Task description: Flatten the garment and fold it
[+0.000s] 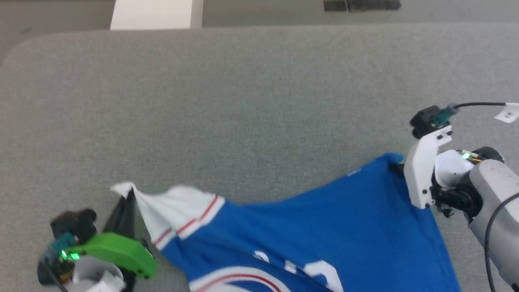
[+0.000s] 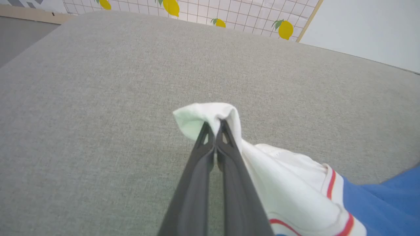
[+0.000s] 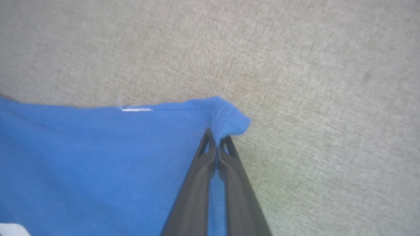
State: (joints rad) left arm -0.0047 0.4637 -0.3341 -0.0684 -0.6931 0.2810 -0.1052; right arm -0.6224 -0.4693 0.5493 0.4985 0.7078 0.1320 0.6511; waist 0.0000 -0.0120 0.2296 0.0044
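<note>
The garment, a royal-blue shirt with a white sleeve and red stripes, hangs stretched between my two grippers above the grey table. My left gripper is shut on the tip of the white sleeve; in the head view it sits at the lower left. My right gripper is shut on a blue hem corner. In the head view that corner meets the white wrist mount at the right. White number shapes show near the bottom edge.
Grey fabric covers the whole table, with wide room behind the shirt. A white block stands beyond the far edge. A lemon-patterned tiled wall shows past the table in the left wrist view. A black cable loops above my right wrist.
</note>
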